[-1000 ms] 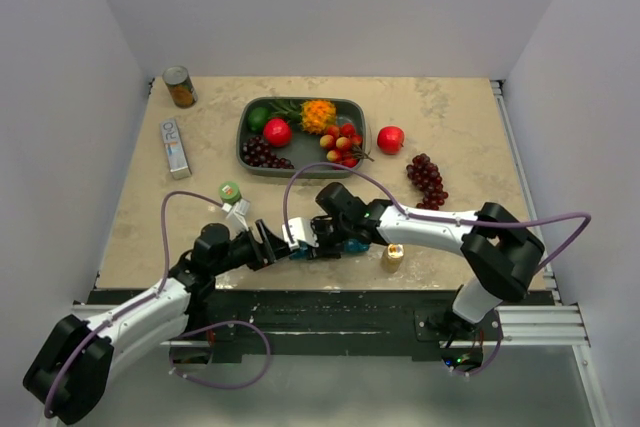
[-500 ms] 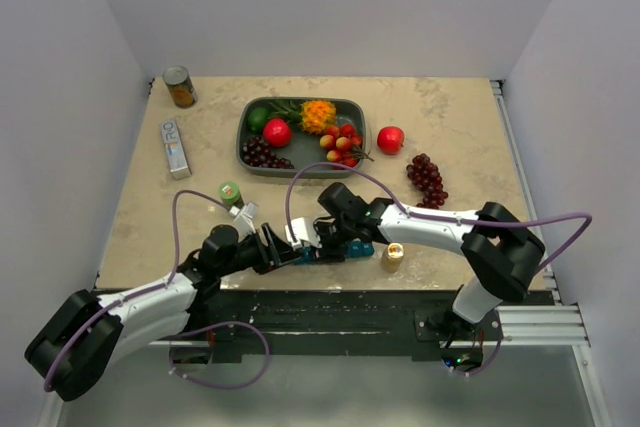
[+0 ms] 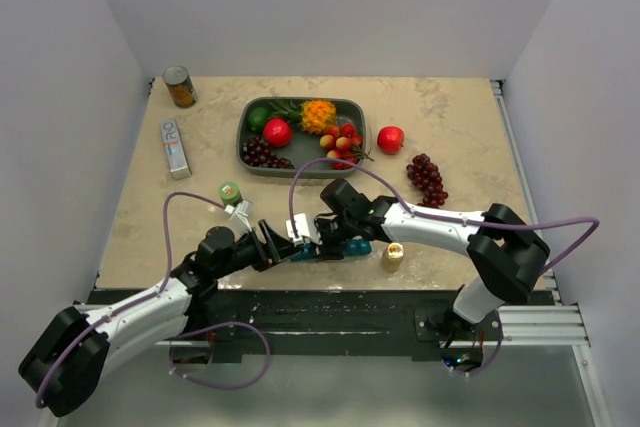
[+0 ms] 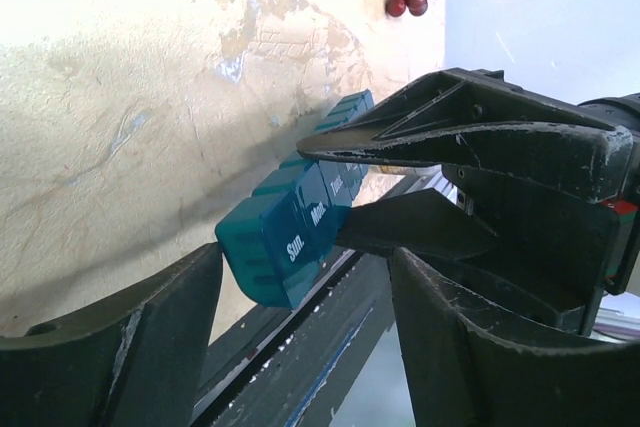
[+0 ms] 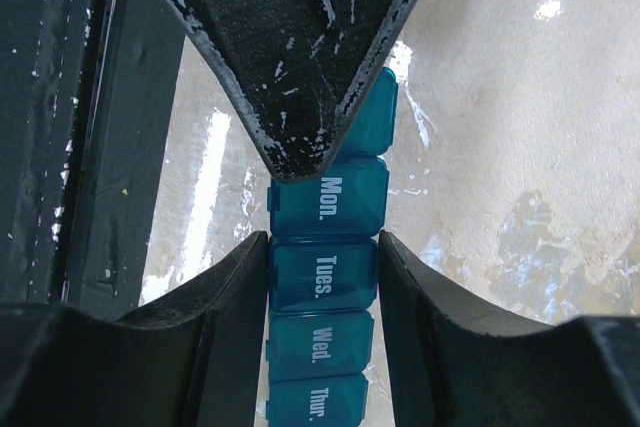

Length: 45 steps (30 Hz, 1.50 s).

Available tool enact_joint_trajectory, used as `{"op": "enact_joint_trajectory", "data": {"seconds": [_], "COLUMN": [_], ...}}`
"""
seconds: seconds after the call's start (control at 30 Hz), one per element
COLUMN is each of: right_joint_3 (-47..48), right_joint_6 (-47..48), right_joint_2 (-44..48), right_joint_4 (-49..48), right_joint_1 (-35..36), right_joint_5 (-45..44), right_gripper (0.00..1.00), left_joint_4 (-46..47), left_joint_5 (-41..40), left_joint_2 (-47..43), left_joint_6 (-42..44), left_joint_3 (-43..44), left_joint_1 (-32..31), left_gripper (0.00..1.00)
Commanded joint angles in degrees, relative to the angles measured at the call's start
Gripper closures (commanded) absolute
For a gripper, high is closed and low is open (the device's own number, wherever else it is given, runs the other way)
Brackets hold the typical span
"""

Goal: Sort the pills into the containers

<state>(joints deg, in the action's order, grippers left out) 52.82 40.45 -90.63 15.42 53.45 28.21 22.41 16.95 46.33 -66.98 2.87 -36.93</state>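
The teal-blue pill organiser lies near the table's front edge, with lids marked Mon., Tues., Wed. and Thur. showing shut. My right gripper is shut on it, its fingers pressing both sides of the Tues. compartment. In the top view the organiser shows just right of my right gripper. My left gripper is open, with its fingers either side of the Sun. end, not touching it. In the top view my left gripper faces the right one closely. No pills show.
A dark grey fruit tray stands at the back. A red apple and dark grapes lie to its right. A green bottle, a white box and a can stand left. A small yellowish bottle stands beside the organiser.
My left gripper has barely moved and is still at the Sun. end of the organiser. My right gripper keeps its hold and has barely moved.
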Motion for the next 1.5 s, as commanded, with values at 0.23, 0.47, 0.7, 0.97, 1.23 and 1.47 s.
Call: {"op": "enact_joint_trajectory", "data": {"seconds": [0.23, 0.47, 0.7, 0.97, 1.23, 1.47], "right_joint_3": [2.3, 1.6, 1.4, 1.8, 2.4, 1.9], "right_joint_6": [-0.7, -1.9, -2.1, -1.5, -2.0, -4.1], "right_joint_2": [1.6, 2.1, 1.9, 1.9, 2.5, 4.1], "right_joint_4": [-2.9, -5.0, -5.1, -3.9, -3.5, -5.6], "right_joint_1": [0.0, 0.0, 0.0, -0.7, -4.8, -8.2], "right_joint_5": [2.6, 1.8, 2.1, 3.2, 4.2, 1.8], "right_gripper": [0.84, 0.83, 0.83, 0.72, 0.55, 0.39], "left_joint_4": [5.5, 9.7, 8.2, 3.3, 1.8, 2.0], "left_joint_5": [0.7, 1.0, 0.0, -1.3, -1.6, -1.6], "left_joint_2": [1.2, 3.2, 4.1, 3.5, 2.9, 3.9], "left_joint_6": [-2.5, -5.5, -4.8, -0.9, 1.2, 1.7], "left_joint_3": [-6.7, -7.0, -6.8, -6.7, -7.1, -7.0], "left_joint_1": [-0.4, -0.9, -1.0, -1.0, -1.0, -1.0], "left_gripper": [0.35, 0.44, 0.63, 1.0, 1.0, 1.0]}}
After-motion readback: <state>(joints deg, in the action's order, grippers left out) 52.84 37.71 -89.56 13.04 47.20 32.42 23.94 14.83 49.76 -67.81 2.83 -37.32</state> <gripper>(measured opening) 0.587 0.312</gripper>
